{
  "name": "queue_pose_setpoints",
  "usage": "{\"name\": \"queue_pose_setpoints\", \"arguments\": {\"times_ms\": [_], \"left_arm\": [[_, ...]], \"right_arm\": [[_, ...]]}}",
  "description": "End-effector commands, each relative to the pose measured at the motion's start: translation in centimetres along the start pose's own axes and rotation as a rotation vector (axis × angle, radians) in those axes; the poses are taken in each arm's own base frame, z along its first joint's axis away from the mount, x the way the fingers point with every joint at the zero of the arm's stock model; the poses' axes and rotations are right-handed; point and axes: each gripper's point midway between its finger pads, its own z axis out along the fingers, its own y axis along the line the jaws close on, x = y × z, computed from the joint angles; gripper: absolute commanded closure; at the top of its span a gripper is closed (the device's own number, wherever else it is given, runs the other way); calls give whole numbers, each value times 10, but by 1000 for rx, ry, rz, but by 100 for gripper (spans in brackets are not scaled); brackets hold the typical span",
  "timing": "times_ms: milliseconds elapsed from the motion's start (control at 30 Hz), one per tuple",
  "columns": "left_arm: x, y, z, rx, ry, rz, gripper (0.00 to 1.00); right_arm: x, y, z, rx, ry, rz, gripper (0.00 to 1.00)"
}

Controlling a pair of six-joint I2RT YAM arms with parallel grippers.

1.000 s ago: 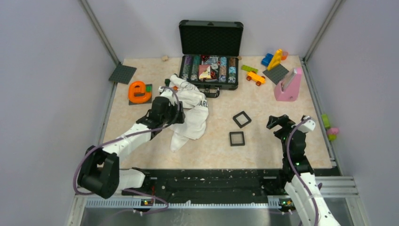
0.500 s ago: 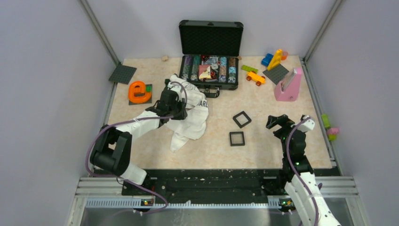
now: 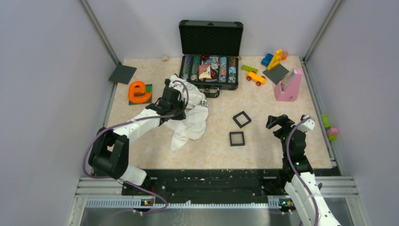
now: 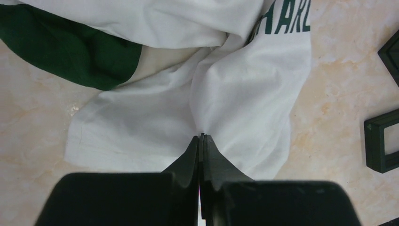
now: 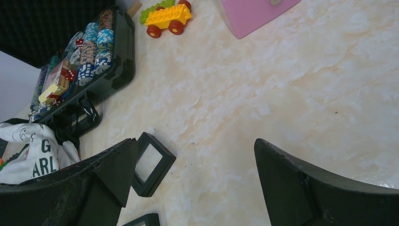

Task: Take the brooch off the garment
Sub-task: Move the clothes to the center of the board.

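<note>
The white garment [image 3: 192,117] with green lettering lies crumpled left of the table's middle; in the left wrist view the garment [image 4: 244,94] covers the middle and top of the frame, with a green part at the upper left. My left gripper [image 3: 175,112] rests on its middle. Its fingertips [image 4: 201,136] are pressed together on a crease, and folds of cloth run into them. The brooch is hidden. My right gripper [image 3: 277,121] hovers over bare table at the right, and in the wrist view the right gripper [image 5: 195,141] stands wide open and empty.
An open case of poker chips [image 3: 210,70] stands behind the garment. An orange letter "e" [image 3: 137,91] lies to its left. Two black square frames [image 3: 242,119] [image 3: 236,138] sit between the arms. A pink block [image 3: 288,86] and a toy car [image 3: 255,77] are at the back right.
My left arm moved slightly over the garment and its jaws went from open to shut on the cloth. The right arm has not moved.
</note>
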Motion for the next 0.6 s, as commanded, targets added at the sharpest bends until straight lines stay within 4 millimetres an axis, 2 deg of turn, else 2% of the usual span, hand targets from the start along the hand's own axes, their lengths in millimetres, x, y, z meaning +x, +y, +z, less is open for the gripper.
{"name": "queue_pose_setpoints", "arguments": {"times_ms": [0,67,167,233,367,400,433,467,567], "left_arm": [[-25,-9,-32,-33,-68,12,100],[-24,-17,-38,-21,-56,4,100],[-15,-44,-50,-17,-24,17,100],[-8,-65,-60,10,-8,30,100],[6,-125,-78,189,11,44,100],[11,-137,-81,231,27,53,100],[11,-137,-81,225,30,47,100],[7,-121,-77,135,7,21,93],[-10,-85,-78,-16,-89,20,33]], "right_arm": [[-13,12,1,-38,-35,-1,4],[-13,12,1,-38,-35,-1,4],[-13,12,1,-38,-35,-2,4],[-13,12,1,-37,-34,-3,4],[-14,12,0,-38,-35,-4,4],[-13,13,0,-40,-33,-3,4],[-13,13,1,-43,-32,-4,4],[-12,13,1,-43,-31,-2,4],[-11,13,1,-43,-24,-2,4]]}}
